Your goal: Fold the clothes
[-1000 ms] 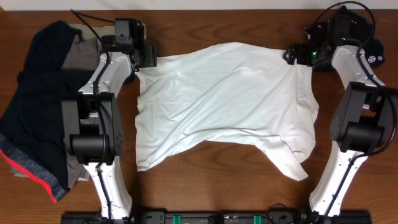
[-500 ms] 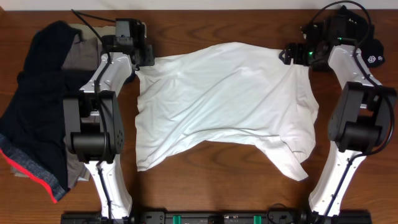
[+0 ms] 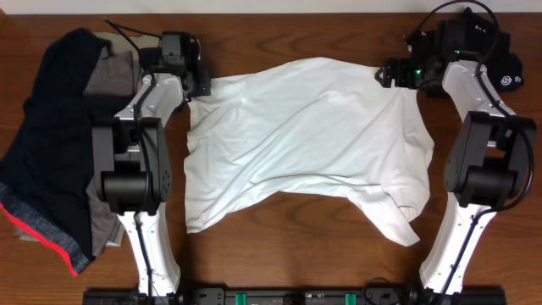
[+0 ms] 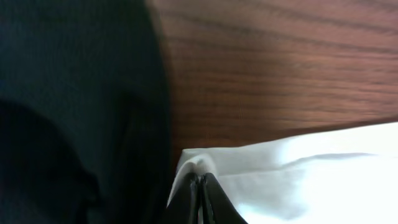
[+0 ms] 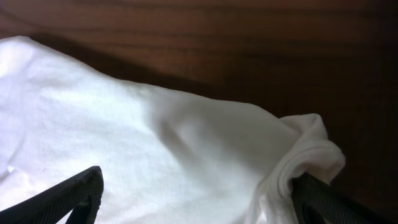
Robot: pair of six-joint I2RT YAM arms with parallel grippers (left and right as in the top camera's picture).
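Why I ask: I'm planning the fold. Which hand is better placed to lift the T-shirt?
Left. The left hand is shut on a corner of the white T-shirt; the right hand straddles another corner, open, gripping nothing.

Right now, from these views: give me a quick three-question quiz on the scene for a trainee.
1. True or false: the left jaws are shut on a corner of the white T-shirt.
2. Where is the pile of dark clothes? A: on the table, outside the left arm. B: on top of the T-shirt. C: hanging from the right jaws.
3. Fill in: the right jaws stand ___ at the T-shirt's other far corner.
Key: 1 true; 2 A; 3 open.
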